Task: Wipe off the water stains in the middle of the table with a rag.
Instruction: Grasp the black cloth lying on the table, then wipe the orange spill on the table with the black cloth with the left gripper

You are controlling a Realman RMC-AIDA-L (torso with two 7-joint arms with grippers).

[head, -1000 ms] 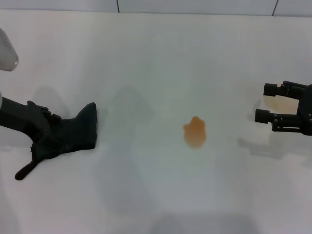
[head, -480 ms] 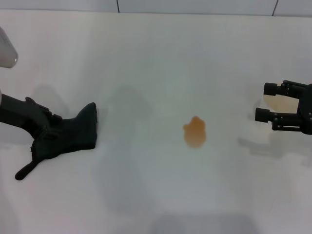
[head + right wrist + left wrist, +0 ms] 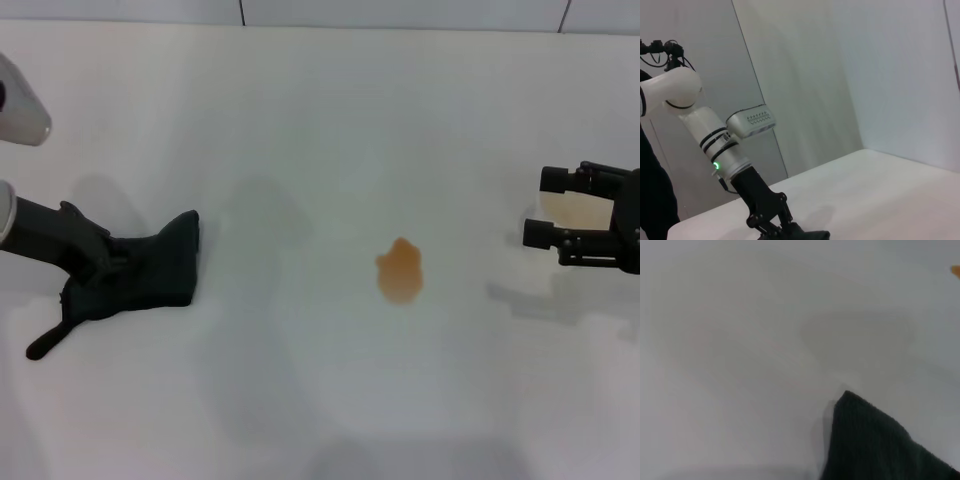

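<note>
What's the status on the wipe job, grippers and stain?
Left gripper down on the rag at table left. Right gripper open, idle at right edge. Stain mid-table, unwiped. Nothing between rag and stain.

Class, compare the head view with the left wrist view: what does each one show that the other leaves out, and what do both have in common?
Only the head view shows the left claw down on the rag, the right claw open at the table's right side, and the whole water stain.

Only the left wrist view shows the rag's corner up close, its soft texture visible.

Both show the dark rag lying on the white table, with the orange stain apart from it, cut off at the edge in the wrist view.
</note>
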